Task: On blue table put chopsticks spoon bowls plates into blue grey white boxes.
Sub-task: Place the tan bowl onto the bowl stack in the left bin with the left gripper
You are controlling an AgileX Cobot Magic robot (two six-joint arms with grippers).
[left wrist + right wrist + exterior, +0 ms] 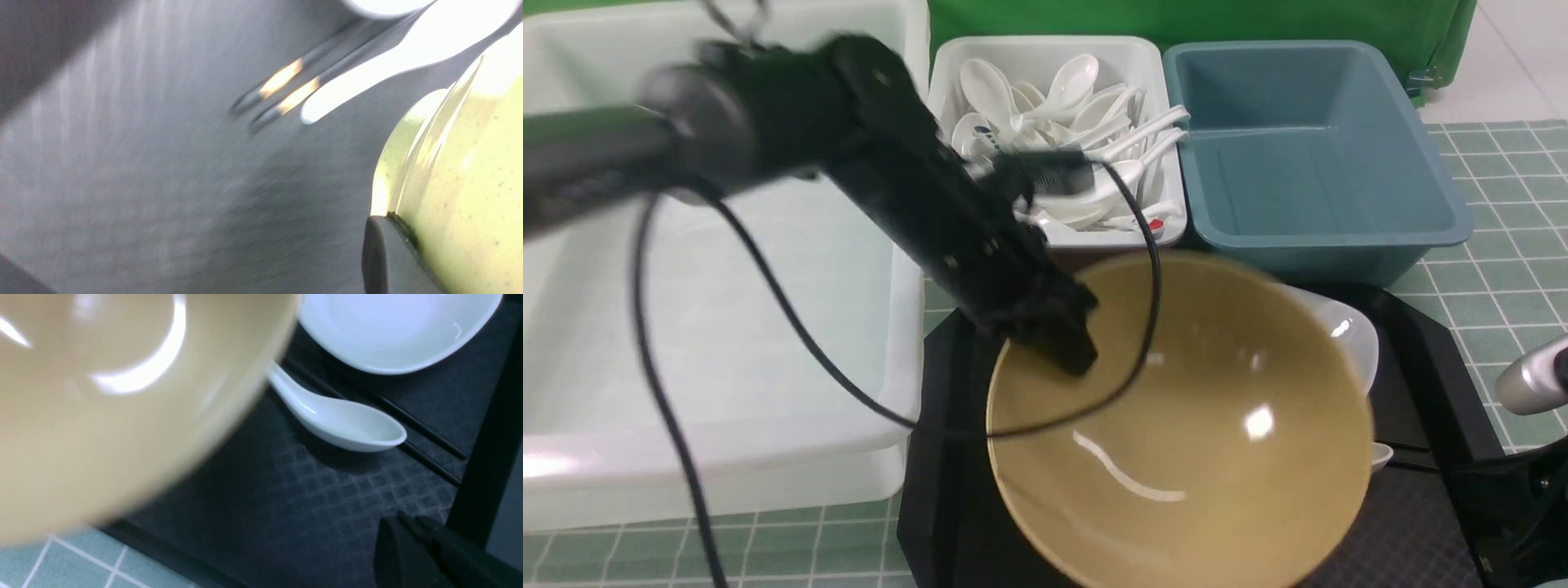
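Note:
My left gripper (1058, 347) is shut on the rim of the large mustard-yellow bowl (1192, 425) and holds it tilted above the black tray (947, 457). In the left wrist view one finger (384, 253) presses the bowl's wall (470, 196). The white dish (392, 330), the white spoon (339, 420) and the black chopsticks (425, 441) lie on the tray; their gold bands (282, 92) show in the left wrist view. My right gripper (412, 531) is slightly open and empty, low over the tray's corner. The dish (1347, 335) peeks out behind the bowl.
The very large translucent white tub (727, 457) stands at the left. The small white box (1045, 45) at the back holds several white spoons. The blue-grey box (1445, 212) beside it holds nothing. Pale green tiled table (1494, 278) shows on the right.

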